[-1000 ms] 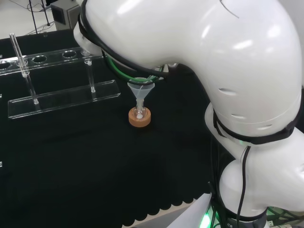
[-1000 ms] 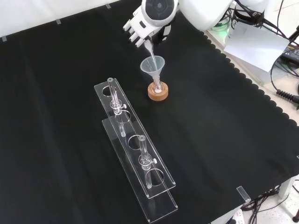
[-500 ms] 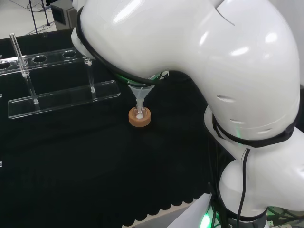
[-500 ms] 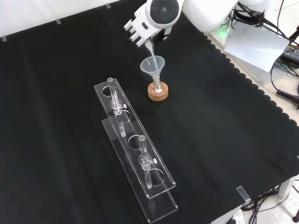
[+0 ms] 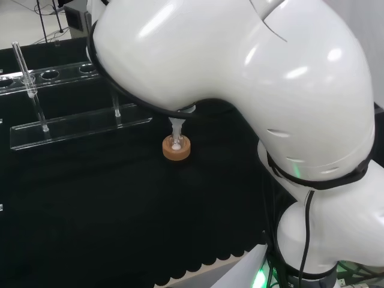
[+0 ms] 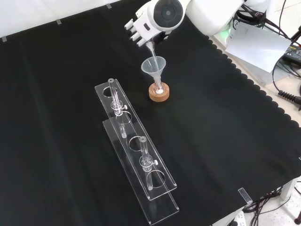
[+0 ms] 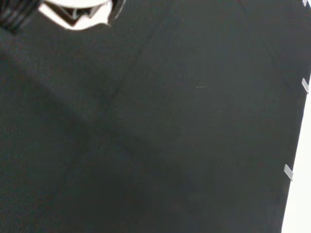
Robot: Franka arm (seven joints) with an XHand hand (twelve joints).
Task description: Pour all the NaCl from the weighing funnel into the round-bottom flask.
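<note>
Curled around the upper end of the weighing funnel [image 6: 151, 51], the hand [image 6: 139, 29] sits at the top of my front view, partly behind the arm's round grey cap [image 6: 165, 11]. I read it as gripping that clear piece, with the fingers [image 6: 134, 33] bent over it. Taking the cork ring [image 6: 159, 92] as my landmark, the biggest thing near it is the clear rack [image 6: 136, 150], which runs from just left of the ring down toward the near edge of the black cloth [image 6: 225, 141], with two slim glass tubes [image 6: 114, 96] standing in its holes. On the ring itself I see the round-bottom flask [image 6: 159, 88], small and hard to make out, with a clear funnel [image 6: 154, 67] seated in its neck directly above the ring. The weighing funnel slants down from the hand so that its lower tip dips into the mouth of that funnel. From my head view the ring [image 5: 176, 148] lies just under the arm's large white link [image 5: 228, 66], and a little white material shows at its centre.
</note>
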